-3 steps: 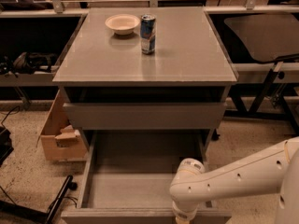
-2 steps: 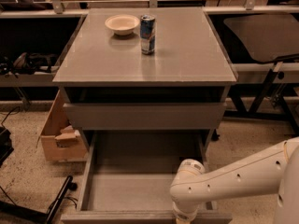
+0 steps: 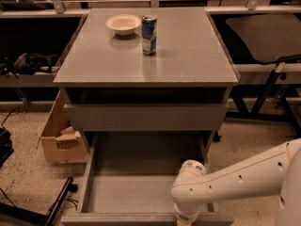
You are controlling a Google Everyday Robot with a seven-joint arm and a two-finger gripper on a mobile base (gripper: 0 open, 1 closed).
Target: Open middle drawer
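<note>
The claw [image 3: 185,221] hung low before the front-right corner of the table [image 3: 188,55], over the front rim of the open drawer [image 3: 131,192], mostly cut off by the bottom edge. The drawer front was lost there too. The arm [image 3: 235,178] ran off right. The label on the can [image 3: 149,34] was unreadable. A box [image 3: 59,142] sat half hidden behind the table's left edge.

Middle drawer [image 3: 134,182] out, tool [image 3: 185,221] at front

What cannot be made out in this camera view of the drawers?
- Gripper: at the bottom edge, over the front rim of the open middle drawer; cut off by the edge and covered by the wrist of the arm.
- Space below the middle drawer: hidden by it.
- Label of the can on the cabinet top: too small to read.
</note>
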